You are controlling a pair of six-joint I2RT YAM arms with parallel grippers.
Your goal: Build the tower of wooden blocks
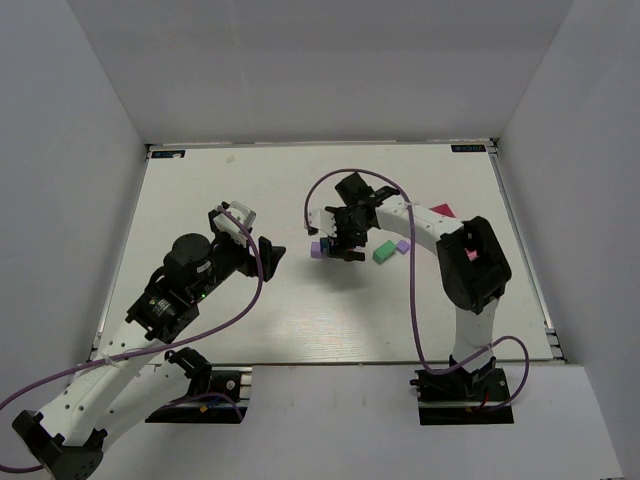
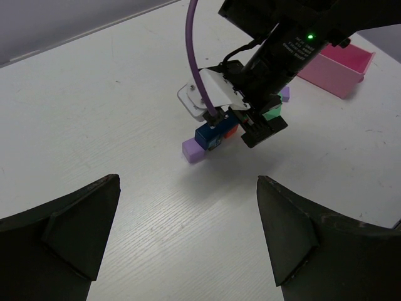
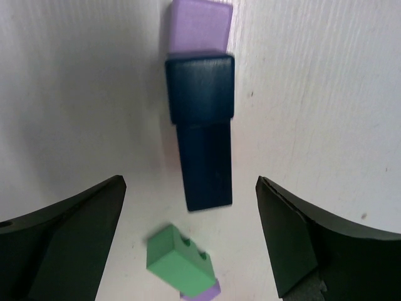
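Both pairs of fingers are wide, nothing held. Right gripper (image 3: 189, 183) hangs over the start of the tower (image 2: 213, 135) at mid-table. A dark blue cube (image 3: 200, 84) seems to sit atop a blue brick (image 3: 207, 166). A purple cube (image 3: 199, 25) touches the left end. A red block (image 2: 230, 130) shows under my fingers, mostly hidden. Left gripper (image 2: 188, 179) hovers to the left, apart, pointed at the stack. Green block (image 1: 383, 253) lies loose just right of the stack, with a small purple block (image 1: 403, 245) against or under it; cannot tell which. Pink tray (image 2: 338, 66) sits farther right.

Step, as I judge it: between placements. Next move: shift right, straddle the green block, lower and close without nudging the stack.
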